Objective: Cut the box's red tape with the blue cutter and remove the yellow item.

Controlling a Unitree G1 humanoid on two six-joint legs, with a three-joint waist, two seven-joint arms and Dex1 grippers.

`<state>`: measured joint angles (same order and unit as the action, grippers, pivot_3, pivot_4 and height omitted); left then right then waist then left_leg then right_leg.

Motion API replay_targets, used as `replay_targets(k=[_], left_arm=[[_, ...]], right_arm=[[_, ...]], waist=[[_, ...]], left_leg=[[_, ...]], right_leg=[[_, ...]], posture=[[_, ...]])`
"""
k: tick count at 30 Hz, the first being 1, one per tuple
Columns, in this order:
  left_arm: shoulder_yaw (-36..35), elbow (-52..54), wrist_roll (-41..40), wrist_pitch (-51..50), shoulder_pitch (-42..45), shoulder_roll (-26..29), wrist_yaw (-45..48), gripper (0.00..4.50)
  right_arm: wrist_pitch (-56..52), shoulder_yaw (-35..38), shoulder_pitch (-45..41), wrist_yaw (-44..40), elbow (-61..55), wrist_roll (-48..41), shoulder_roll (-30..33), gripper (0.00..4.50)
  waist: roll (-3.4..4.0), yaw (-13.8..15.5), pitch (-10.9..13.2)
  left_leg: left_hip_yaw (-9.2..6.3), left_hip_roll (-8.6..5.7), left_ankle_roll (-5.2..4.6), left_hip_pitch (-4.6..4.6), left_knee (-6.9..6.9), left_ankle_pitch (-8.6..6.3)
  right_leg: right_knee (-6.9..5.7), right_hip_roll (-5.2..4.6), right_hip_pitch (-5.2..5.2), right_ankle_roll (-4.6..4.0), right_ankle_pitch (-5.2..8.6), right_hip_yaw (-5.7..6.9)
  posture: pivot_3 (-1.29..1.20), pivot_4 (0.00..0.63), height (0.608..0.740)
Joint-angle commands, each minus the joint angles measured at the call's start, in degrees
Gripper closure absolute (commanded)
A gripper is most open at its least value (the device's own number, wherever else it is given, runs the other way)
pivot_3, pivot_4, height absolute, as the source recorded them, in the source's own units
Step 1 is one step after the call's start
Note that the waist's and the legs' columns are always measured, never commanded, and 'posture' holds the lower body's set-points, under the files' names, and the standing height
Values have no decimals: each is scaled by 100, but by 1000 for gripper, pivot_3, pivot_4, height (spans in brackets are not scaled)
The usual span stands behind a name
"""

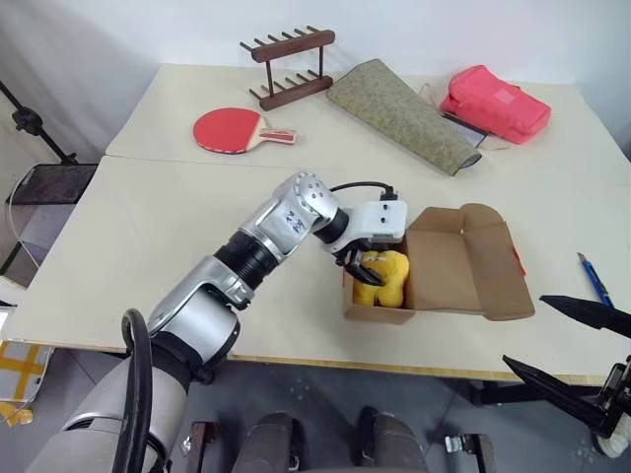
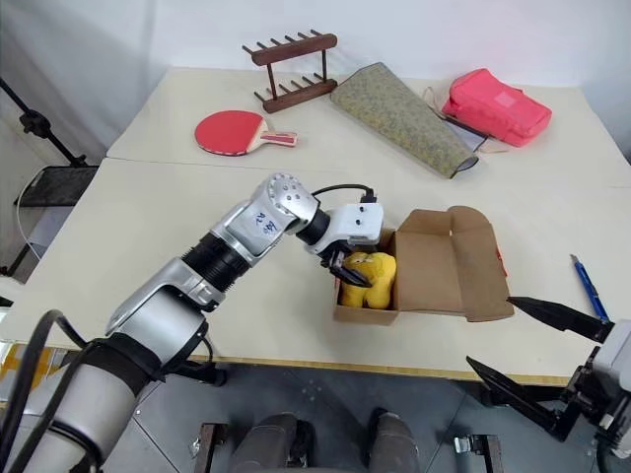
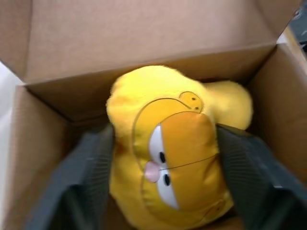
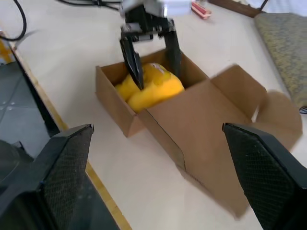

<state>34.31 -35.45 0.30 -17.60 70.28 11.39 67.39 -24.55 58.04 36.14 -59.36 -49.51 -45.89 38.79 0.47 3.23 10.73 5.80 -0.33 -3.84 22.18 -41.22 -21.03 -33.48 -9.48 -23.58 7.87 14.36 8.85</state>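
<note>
Down inside the box, the left gripper reaches into the open carton, and its two black fingers sit one on each side of the yellow item, a soft plush toy with a cartoon cat face. Both fingers look pressed against the toy's sides, so the gripper is pinching it. The toy lies at the bottom of the box, and the cardboard walls stand close around the fingers, with little room on either side. The top of the box is open above the gripper, and the lid flaps are folded flat away from it, toward the right gripper.

One bit of the red tape peeks out at the far edge of the lid flap.

The right gripper hangs past the near edge of the table, off to the side of the box, with its two fingers spread wide and nothing between them. Just beyond it, one blue cutter lies on the table near the side edge, well apart from the box.

Far behind the left gripper, across bare tabletop, lie one red table-tennis paddle, one wooden rack, one grey-green pouch and one pink-red bag.
</note>
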Motion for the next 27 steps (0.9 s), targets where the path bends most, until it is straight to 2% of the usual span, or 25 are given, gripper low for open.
replay_targets(k=[1, 7, 9, 13, 15, 16, 18, 21, 23, 26, 27], left_arm=[[-469, -246, -25, 261, 212, -5, -15, 2315], [-2092, -206, -1198, -48, 41, 44, 41, 3983], [-2831, -45, -1666, 293, -189, 160, -49, 4470], [-4079, 326, -2277, 228, -721, 519, -820, 4470], [-4531, 497, -2006, 575, -1655, 1291, -1158, 4470], [-4627, 596, -1755, 791, -2172, 1681, -1284, 4470], [-4682, 826, -1512, 1068, -2927, 2159, -1403, 4470], [-4907, 1374, -1305, 1301, -4195, 2754, -1598, 4470], [-5109, 1620, -1465, 1112, -4626, 2844, -1771, 4470], [-5172, 1816, -1712, 803, -4826, 2793, -1837, 4470], [-5120, 1810, -1679, 788, -4840, 2775, -1870, 3954]], right_arm=[[170, -38, 16, 174, -99, -83, -53, 0], [141, -782, -621, 516, 51, -235, 228, 0], [109, -1177, -1034, 661, 159, -311, 347, 0], [105, -1949, -1866, 864, 417, -354, 465, 0], [205, -2730, -2608, 857, 653, -175, 450, 0], [224, -3065, -2906, 828, 760, -102, 433, 0], [295, -3471, -3258, 732, 951, 39, 398, 0], [492, -4019, -3528, 429, 1295, 371, 414, 0], [683, -4295, -3679, 287, 1552, 591, 361, 0], [911, -4461, -3808, 203, 1821, 793, 278, 0], [962, -4471, -3805, 166, 1900, 832, 274, 0]], waist=[[0, -15, 0], [2, -50, -1], [2, -58, -1], [1, -100, -1], [1, -181, -1], [2, -309, -1], [2, -407, -1], [-17, -330, 6], [-28, -208, 3], [-26, -134, 2], [-27, -130, 2]], left_leg=[[0, 0, 0, 0, 1, 0], [1, 3, 0, -1, -6, 1], [-2, 3, 0, -3, -9, 1], [-6, 3, 3, -8, -9, 3], [-7, 2, 6, -10, -9, 5], [-5, 1, 8, -17, -6, 6], [39, 1, 12, -94, 44, 6], [29, 4, 20, -95, 58, 9], [11, 2, 22, -86, 48, 4], [-28, -5, 21, -80, 12, -18], [-32, -10, 20, -81, 13, -20]], right_leg=[[0, 0, 0, 0, 0, 1], [-11, 0, -4, 0, 0, 0], [-14, 1, -1, 0, 0, 1], [-21, -1, 1, 0, 0, 2], [-27, -1, 1, 0, 0, 4], [-28, -1, 4, 0, 0, 3], [-35, 0, 24, -3, 2, -23], [-44, 4, 17, -4, 2, -18], [-43, 0, 20, -4, 2, -14], [-37, -4, 49, -3, 1, -15], [-33, -9, 56, -3, 1, -17]], posture=[[0, 150, 740], [0, 150, 740], [0, 150, 740], [0, 150, 740], [0, 150, 740], [0, 150, 740], [0, 150, 740], [0, 150, 740], [0, 150, 740], [0, 150, 740], [0, 150, 740]])
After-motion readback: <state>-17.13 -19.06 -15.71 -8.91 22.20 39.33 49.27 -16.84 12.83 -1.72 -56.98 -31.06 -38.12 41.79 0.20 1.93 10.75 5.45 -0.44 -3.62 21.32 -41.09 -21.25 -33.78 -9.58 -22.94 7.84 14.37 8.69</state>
